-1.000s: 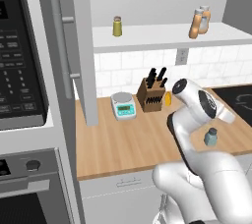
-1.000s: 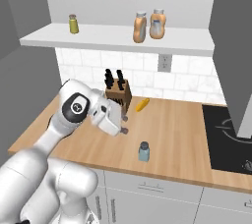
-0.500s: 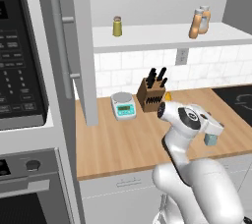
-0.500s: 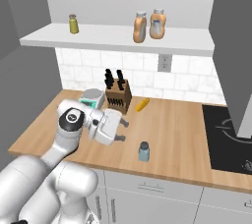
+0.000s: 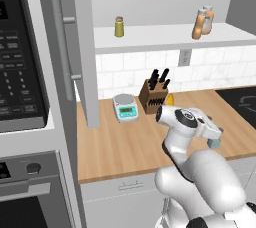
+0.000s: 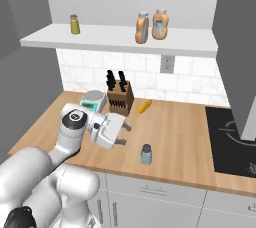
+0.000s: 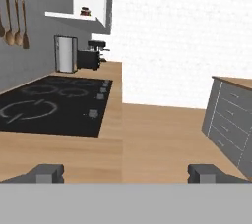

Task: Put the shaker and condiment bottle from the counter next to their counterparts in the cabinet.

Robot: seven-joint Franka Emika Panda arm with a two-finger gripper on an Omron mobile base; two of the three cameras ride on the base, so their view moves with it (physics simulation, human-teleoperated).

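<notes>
While my gripper hung open and empty, the small blue-grey shaker stood near on the wooden counter; two orange bottles already shared the cabinet shelf.

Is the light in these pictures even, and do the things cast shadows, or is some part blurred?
Right base view: even, soft light; the shaker and knife block cast only faint shadows on the counter, no glare. Left base view: equally flat, edges slightly soft. Hand view: the far wall is washed out to white, and the cooktop looks soft.
</notes>
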